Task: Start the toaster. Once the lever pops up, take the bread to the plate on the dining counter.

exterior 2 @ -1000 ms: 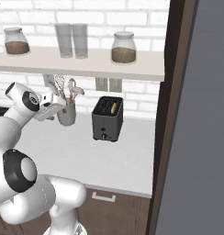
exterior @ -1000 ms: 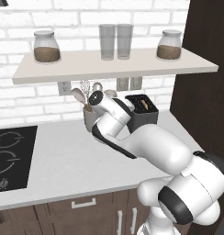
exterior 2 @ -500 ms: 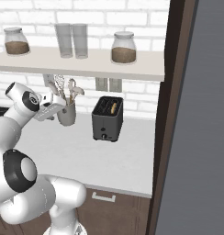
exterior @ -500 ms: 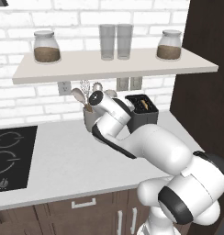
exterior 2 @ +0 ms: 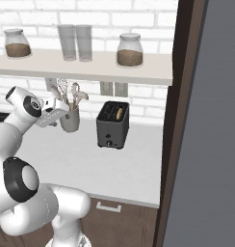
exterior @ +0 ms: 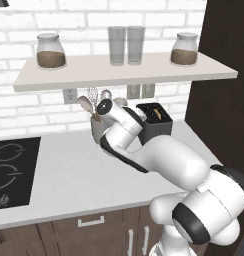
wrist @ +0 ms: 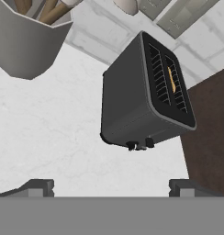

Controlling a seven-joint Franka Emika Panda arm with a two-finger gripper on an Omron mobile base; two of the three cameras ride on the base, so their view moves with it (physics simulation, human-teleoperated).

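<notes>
Left base view: you're looking at the toaster (exterior: 155,120) sitting on the table (exterior: 69,175) at the back, near the brick wall and just beside the dark tall cabinet (exterior: 219,100). The bread (exterior: 156,114) is showing as a tan sliver in one slot. The arm's wrist is covering the toaster's left side, and the utensil holder (exterior: 97,127) is standing just left of it. The hob (exterior: 11,170) is lying at far left. Two jars and two glasses are sitting on the shelf (exterior: 124,70) overhead.

Right base view: the hand (exterior 2: 56,115) is hovering by the utensil holder, apart from the toaster and left of it. The toaster's narrow face is looking toward you, dark knob (exterior 2: 108,143) low on it. Nothing is standing between hand and toaster.

Hand view: fingertips (wrist: 38,187) are spread wide at the bottom, holding nothing. The toaster is sitting ahead, tilted in frame, lever (wrist: 131,146) at its lower edge, bread in the far slot.
</notes>
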